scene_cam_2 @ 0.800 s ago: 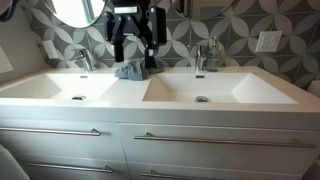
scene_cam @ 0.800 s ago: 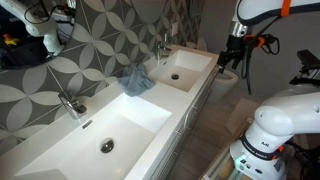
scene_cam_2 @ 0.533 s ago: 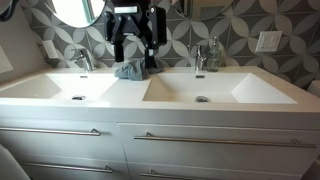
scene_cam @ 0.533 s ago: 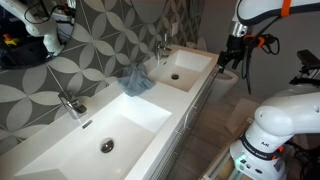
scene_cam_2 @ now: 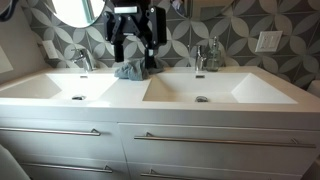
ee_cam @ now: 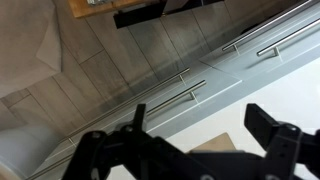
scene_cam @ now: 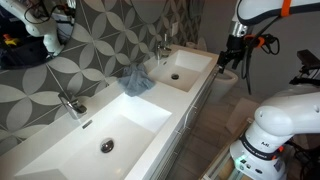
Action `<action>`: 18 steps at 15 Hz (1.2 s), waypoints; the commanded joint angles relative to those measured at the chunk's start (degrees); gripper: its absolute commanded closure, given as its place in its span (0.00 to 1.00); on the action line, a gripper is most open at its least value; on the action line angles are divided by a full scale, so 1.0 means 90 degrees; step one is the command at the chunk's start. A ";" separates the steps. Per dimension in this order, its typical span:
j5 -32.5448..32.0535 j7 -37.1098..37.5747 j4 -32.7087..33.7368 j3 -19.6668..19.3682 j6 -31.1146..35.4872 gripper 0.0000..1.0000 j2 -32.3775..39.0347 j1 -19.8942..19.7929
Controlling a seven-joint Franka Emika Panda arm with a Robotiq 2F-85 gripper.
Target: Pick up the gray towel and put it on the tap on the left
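While fingers (ee_cam: 272, 132) gape, gray towel (scene_cam: 137, 82) lies well apart.

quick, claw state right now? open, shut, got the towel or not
Claw: open, holding nothing; the gray towel lies on the counter.

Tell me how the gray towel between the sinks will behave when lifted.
The gray towel lies crumpled in soft folds, so it is probably floppy and would sag from a pinch. It looks like thin cloth, so likely light. On the smooth white counter it may slide when pushed.
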 commanded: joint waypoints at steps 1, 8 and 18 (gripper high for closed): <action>0.0100 0.0042 0.0288 0.0196 0.0280 0.00 0.0124 0.0254; 0.0683 0.0496 0.1570 0.1522 0.1137 0.00 0.1108 0.1544; 0.0503 0.0766 0.2395 0.1904 0.3829 0.00 0.3645 0.1724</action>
